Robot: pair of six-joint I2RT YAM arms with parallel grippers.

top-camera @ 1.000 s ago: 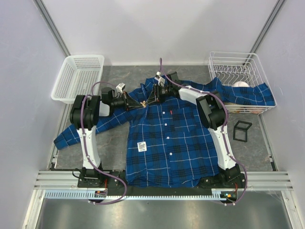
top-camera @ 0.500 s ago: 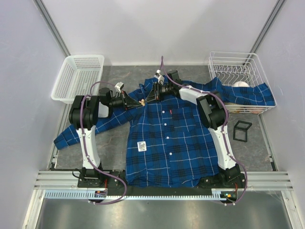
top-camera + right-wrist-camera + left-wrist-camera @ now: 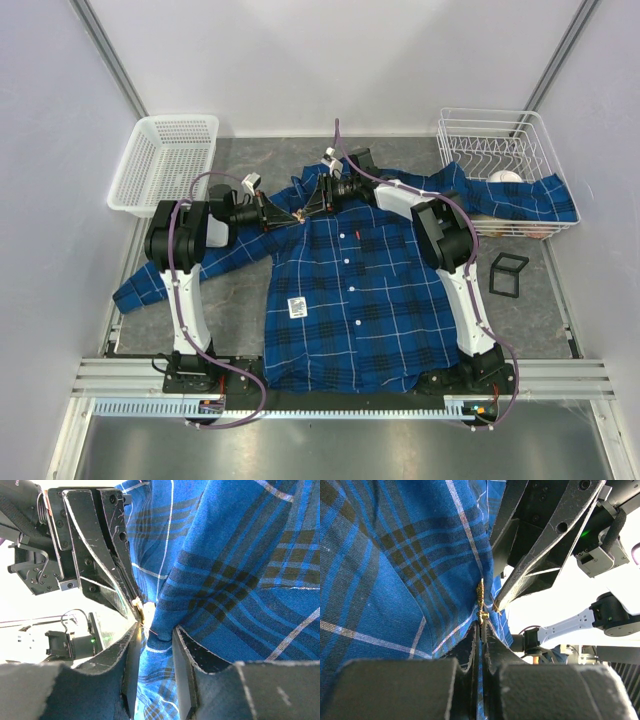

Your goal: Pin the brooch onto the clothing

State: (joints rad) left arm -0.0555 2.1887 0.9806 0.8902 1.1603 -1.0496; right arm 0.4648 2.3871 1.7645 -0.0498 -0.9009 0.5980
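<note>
The clothing [image 3: 350,290], a blue plaid shirt, lies flat on the table. Both grippers meet at its left collar and shoulder. My left gripper [image 3: 287,216] is shut on the brooch [image 3: 298,214], a tiny gold ornament. In the left wrist view the brooch [image 3: 480,599] stands at the tips of the left gripper [image 3: 481,624], against a raised fold of the shirt [image 3: 395,580]. My right gripper [image 3: 313,206] is part open around that fold. In the right wrist view the right gripper [image 3: 155,627] has blue cloth [image 3: 240,565] bunched between its fingers. The brooch [image 3: 140,611] sits at its left fingertip.
A white plastic basket [image 3: 160,160] stands at the back left. A wire rack [image 3: 500,150] at the back right has the shirt's sleeve draped into it. A black square frame [image 3: 508,273] lies right of the shirt. A white tag [image 3: 297,307] is on the shirt front.
My right gripper has risen slightly. The left gripper has hardly moved.
</note>
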